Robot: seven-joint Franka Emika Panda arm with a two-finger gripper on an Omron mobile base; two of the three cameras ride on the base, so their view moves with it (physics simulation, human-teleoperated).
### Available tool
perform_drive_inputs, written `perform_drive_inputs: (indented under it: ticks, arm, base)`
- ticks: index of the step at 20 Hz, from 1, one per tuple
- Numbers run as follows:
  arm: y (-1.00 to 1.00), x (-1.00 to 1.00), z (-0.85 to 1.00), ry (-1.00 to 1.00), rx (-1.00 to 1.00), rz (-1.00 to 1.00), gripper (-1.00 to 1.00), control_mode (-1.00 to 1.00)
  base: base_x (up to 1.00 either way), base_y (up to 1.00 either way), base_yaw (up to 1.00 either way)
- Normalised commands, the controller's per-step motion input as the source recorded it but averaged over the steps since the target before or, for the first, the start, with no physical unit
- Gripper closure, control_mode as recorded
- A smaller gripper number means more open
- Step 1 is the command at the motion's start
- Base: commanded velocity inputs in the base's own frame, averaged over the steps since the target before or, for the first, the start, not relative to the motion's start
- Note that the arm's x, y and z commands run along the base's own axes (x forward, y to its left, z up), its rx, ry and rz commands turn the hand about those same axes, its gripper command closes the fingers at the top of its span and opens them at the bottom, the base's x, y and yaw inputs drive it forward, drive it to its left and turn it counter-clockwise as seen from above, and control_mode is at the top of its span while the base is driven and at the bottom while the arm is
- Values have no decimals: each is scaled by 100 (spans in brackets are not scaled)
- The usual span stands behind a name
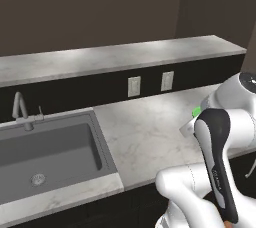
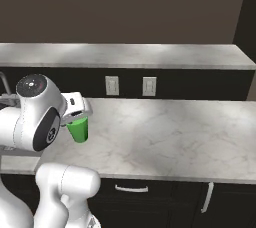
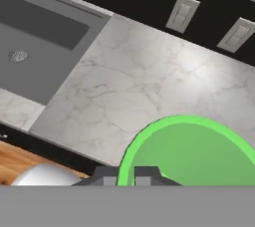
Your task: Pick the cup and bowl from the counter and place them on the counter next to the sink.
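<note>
gripper pinched shut on rim of cup — light, stiff, slick plastic; wall pinch suits it — sink off beyond.

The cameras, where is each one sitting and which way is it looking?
Left base view: behind the arm on its left, facing the sink and counter; arm at lower right.
Right base view: behind on the right, facing the counter; the gripper holds the green cup.
Hand view: on the hand, looking down into the cup, fingertips on its rim.
All three share the cup, counter and wall outlets.
</note>
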Motion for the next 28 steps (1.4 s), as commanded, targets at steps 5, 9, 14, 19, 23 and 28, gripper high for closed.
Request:
perform_drive_inputs:
  ticks: [5,9,14,19,23,28]
  arm:
    - [2,0,0,-1,0,0,100,-100]
    - [55,0,-22,-2,0,0,100,-100]
    - [55,1,-11,0,0,2,100,-100]
    - [31,12,-1,0,0,5,100,-100]
    - [18,22,0,0,3,4,100,-100]
    - [28,32,0,0,16,3,100,-100]
  base:
    - [0,0,0]
    - [0,0,0]
    - [0,0,0]
    - [0,0,0]
    - [0,0,0]
    - [0,0,0]
